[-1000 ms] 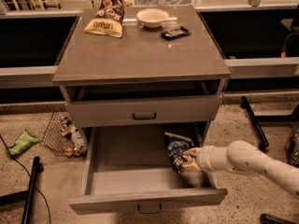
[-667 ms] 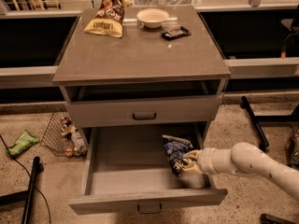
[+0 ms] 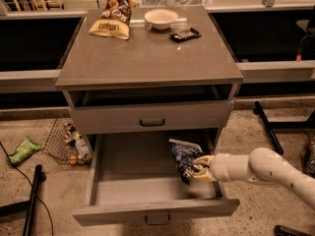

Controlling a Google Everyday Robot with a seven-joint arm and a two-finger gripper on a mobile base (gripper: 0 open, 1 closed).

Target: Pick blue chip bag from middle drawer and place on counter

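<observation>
The blue chip bag (image 3: 183, 156) stands tilted at the right side of the open middle drawer (image 3: 128, 168). My gripper (image 3: 198, 165) reaches in from the right on a white arm and is shut on the bag's right edge, just inside the drawer's right wall. The bag looks raised off the drawer floor. The counter (image 3: 147, 55) is the grey top slab above.
On the counter's far part lie a yellow-and-brown chip bag (image 3: 112, 14), a white bowl (image 3: 161, 18) and a black candy bar (image 3: 185, 34). The drawer above (image 3: 151, 118) is shut. A wire basket (image 3: 66, 141) and a green packet (image 3: 22, 150) lie on the floor at left.
The gripper has stayed shut on the bag, and the bag has shifted slightly up and left and stands more upright.
</observation>
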